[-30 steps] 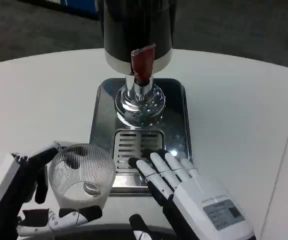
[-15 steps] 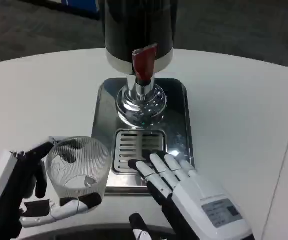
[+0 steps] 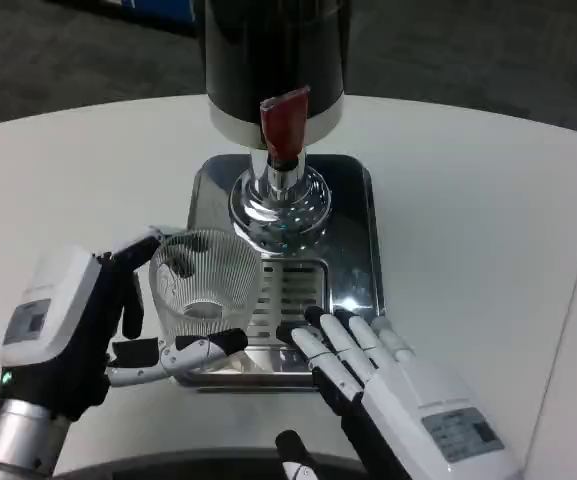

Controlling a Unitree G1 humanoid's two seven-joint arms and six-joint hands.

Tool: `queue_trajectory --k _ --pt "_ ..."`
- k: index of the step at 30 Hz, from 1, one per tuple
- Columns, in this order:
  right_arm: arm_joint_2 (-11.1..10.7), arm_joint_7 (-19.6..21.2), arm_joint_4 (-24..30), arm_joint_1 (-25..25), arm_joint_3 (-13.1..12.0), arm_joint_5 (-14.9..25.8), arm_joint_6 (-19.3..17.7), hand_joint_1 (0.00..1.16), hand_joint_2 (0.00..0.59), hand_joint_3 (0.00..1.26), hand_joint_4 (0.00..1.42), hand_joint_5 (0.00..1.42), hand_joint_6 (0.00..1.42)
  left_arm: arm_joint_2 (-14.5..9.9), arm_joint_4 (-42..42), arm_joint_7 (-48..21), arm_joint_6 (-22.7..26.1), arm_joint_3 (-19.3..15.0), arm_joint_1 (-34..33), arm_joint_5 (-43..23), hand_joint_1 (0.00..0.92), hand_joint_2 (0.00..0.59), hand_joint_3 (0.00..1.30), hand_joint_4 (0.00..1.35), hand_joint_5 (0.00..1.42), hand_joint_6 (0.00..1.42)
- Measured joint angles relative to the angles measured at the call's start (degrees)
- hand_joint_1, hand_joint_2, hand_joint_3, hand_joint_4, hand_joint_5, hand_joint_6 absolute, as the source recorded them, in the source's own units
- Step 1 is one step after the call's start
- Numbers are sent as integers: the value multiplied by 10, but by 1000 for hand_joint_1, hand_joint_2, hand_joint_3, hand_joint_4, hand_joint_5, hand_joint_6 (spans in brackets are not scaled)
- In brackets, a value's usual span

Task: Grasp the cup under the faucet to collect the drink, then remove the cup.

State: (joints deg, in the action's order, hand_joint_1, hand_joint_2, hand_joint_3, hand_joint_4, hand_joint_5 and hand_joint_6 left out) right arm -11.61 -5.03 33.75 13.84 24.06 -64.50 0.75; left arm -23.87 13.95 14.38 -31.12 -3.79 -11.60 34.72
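Note:
A clear ribbed glass cup [image 3: 206, 287] is held by my left hand [image 3: 78, 330], whose fingers wrap it front and back. The cup hangs over the left part of the steel drip tray [image 3: 353, 230], just left of and below the chrome faucet [image 3: 280, 205]. Above the faucet stands the dark dispenser body [image 3: 273, 55] with its red tap lever [image 3: 283, 125]. The slotted grate [image 3: 293, 290] lies right of the cup. My right hand [image 3: 388, 385] hovers with fingers apart, its fingertips [image 3: 313, 330] at the tray's front edge, holding nothing.
The white round table [image 3: 468, 220] has free room to the right and left of the tray. Dark floor lies beyond the table's far edge. A blue object [image 3: 153, 12] shows at the top left.
My left hand has carried the cup farther out and to the right, from beside the tray's front left corner toward the faucet. The right hand has hardly moved.

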Motion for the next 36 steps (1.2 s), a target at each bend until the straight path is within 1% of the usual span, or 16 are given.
queue_trajectory --k 2,3,6,8,12,16,20,24,26,30,34,36 --pt "2 0 2 1 -2 -3 2 351 506 95 0 0 0 -1 20 11 1 8 -19 9 538 98 968 1111 1188 1341" --pt "3 0 4 2 -3 -3 3 352 506 95 0 0 0 -2 39 18 5 17 -37 19 538 98 968 1111 1188 1341" --pt "5 0 5 4 -3 -4 4 355 506 95 0 0 0 -2 70 32 7 36 -65 23 539 95 971 1111 1188 1341" --pt "6 0 5 5 -4 -5 5 373 496 95 0 0 0 -2 95 46 8 50 -84 32 539 94 974 1111 1188 1341" --pt "7 0 7 9 -7 -5 5 377 499 98 0 0 0 -3 147 68 8 73 -119 42 542 89 977 1111 1188 1341" --pt "9 0 9 13 -9 -6 6 376 503 103 0 0 0 -3 200 112 5 100 -164 64 542 86 978 1111 1188 1341" --pt "10 -1 12 19 -10 -7 7 376 505 110 0 0 1 -1 261 145 0 131 -212 67 542 84 978 1111 1188 1341" --pt "10 -3 16 24 -11 -8 9 376 506 118 0 0 2 5 303 169 -6 154 -244 68 542 84 978 1111 1188 1341" --pt "10 -4 17 24 -12 -8 10 376 506 120 0 0 5 8 320 179 -12 162 -255 66 544 84 978 1111 1188 1341" --pt "11 -6 19 24 -14 -7 12 375 506 123 1 0 21 25 361 201 -31 169 -271 60 547 85 978 1111 1188 1341" --pt "12 -8 19 24 -14 -7 14 375 506 132 10 0 28 28 383 210 -46 180 -283 59 548 84 978 1099 1188 1340" --pt "16 -8 19 24 -15 -7 15 375 504 134 10 0 29 28 389 213 -48 184 -287 59 548 60 977 1079 1170 1308"
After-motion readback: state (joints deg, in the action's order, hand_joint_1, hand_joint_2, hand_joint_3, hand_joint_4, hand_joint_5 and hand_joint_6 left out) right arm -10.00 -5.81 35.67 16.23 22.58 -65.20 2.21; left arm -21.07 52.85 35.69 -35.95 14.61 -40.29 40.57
